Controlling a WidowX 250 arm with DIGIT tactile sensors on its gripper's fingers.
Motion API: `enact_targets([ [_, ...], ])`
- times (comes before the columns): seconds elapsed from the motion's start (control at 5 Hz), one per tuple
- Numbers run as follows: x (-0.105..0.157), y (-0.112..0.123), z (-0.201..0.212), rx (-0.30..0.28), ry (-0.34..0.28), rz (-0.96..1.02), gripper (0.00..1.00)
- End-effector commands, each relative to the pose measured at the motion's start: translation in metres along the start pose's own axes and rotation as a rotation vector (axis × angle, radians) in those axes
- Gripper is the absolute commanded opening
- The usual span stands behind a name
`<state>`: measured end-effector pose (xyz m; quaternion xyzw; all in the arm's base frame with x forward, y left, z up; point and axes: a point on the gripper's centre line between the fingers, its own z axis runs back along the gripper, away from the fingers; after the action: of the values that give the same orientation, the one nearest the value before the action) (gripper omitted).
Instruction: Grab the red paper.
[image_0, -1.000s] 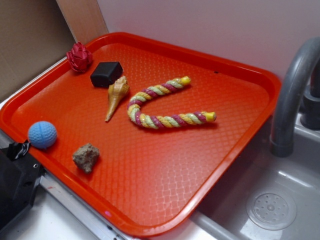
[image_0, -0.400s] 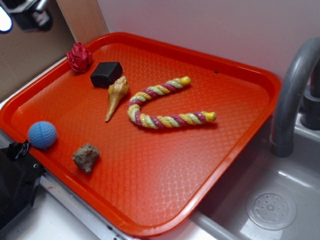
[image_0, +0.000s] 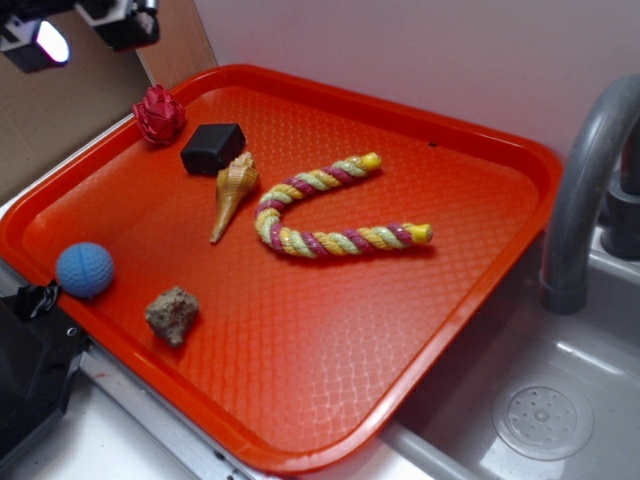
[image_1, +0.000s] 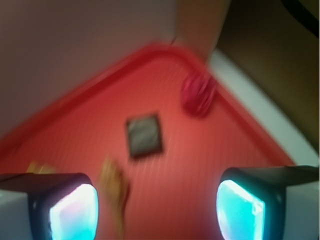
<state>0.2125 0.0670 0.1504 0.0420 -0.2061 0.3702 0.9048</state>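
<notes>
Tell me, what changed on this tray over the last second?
Only the gripper moved: absent from the outside view a second ago, it came in at the top left corner, jaws open, holding nothing. The red paper, black block, shell, rope and blue ball stayed put.

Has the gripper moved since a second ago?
Yes. The gripper has come into the exterior view at the top left and shifted right, toward the red paper at the tray's corner.
</notes>
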Motion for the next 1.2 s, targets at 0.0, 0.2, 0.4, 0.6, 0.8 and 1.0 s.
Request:
enact_targets([
  [0.0, 0.048, 0.025, -0.046, 0.104, -0.044, 0.039, 1.00],
  [0.2, 0.061, 0.029, -0.077, 0.163, -0.019, 0.048, 1.00],
  [0.4, 0.069, 0.029, -0.099, 0.253, -0.017, 0.032, 1.00],
  [0.6, 0.080, 0.030, -0.122, 0.313, 0.000, -0.002, 1.00],
  [0.8, 0.071, 0.034, -0.135, 0.350, 0.054, -0.046, 1.00],
  [1.0, 0.062, 0.039, -0.138, 0.358, 0.082, -0.058, 0.99],
])
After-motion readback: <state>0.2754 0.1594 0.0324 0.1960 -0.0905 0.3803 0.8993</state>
